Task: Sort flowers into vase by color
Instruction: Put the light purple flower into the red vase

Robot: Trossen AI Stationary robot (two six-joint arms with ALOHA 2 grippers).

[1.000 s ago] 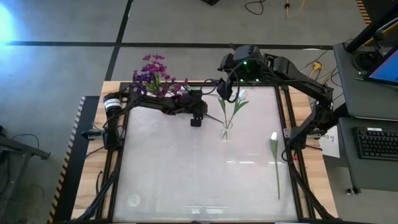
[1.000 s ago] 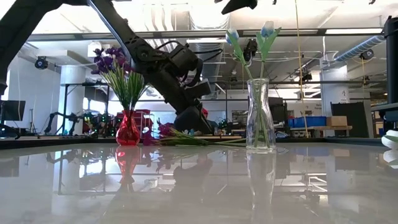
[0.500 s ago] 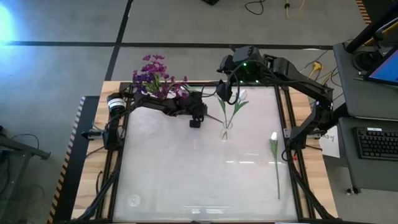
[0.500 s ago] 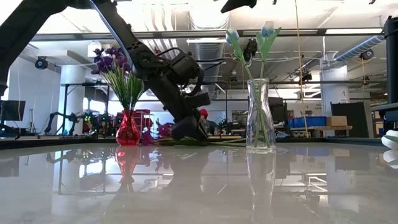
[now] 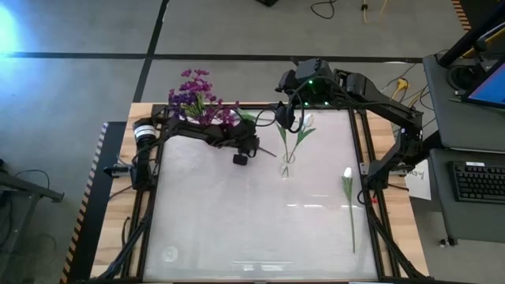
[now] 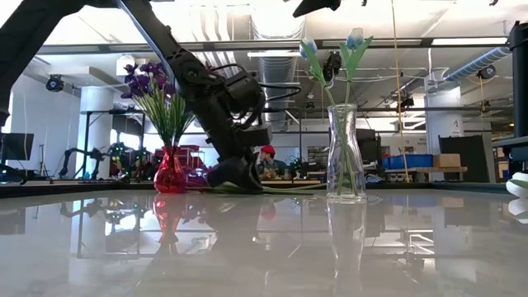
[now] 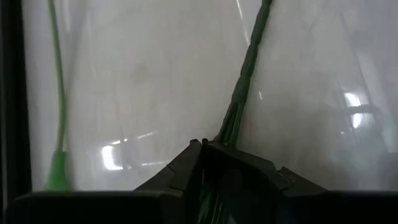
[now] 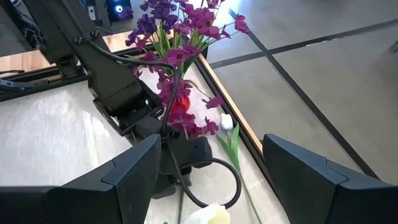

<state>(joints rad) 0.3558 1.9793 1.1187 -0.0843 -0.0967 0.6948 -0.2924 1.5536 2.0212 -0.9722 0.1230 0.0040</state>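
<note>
Near the far edge of the bench [image 5: 252, 237], left of its middle: left gripper [image 7: 202, 144] down at the surface, fingers pinched narrow around a green stalk [image 7: 245, 68] that runs on ahead across the glossy top. Which blossom that stalk carries, not clear from the left wrist view. Beside it, a second, thinner stalk [image 7: 59, 93] lying flat and apart from the fingers.

At the far left corner: red vase [image 6: 169, 175], upright, holding a bunch of purple flowers [image 5: 193, 95]. More purple blossoms [image 8: 193, 127] low down next to the left arm, and one white tulip [image 8: 227, 121] lying along the far edge close by.

Toward the far edge, just right of the left gripper: clear vase [image 6: 346, 157], upright, with white tulips [image 5: 306, 121] standing in it, stalks crossing.

Above the far edge, over the clear vase: right gripper [image 8: 211, 143], raised off the bench, fingers wide apart, nothing between them.

Along the right edge: a single white tulip [image 5: 349, 209] lying flat, bud toward the far side, well apart from both grippers.
</note>
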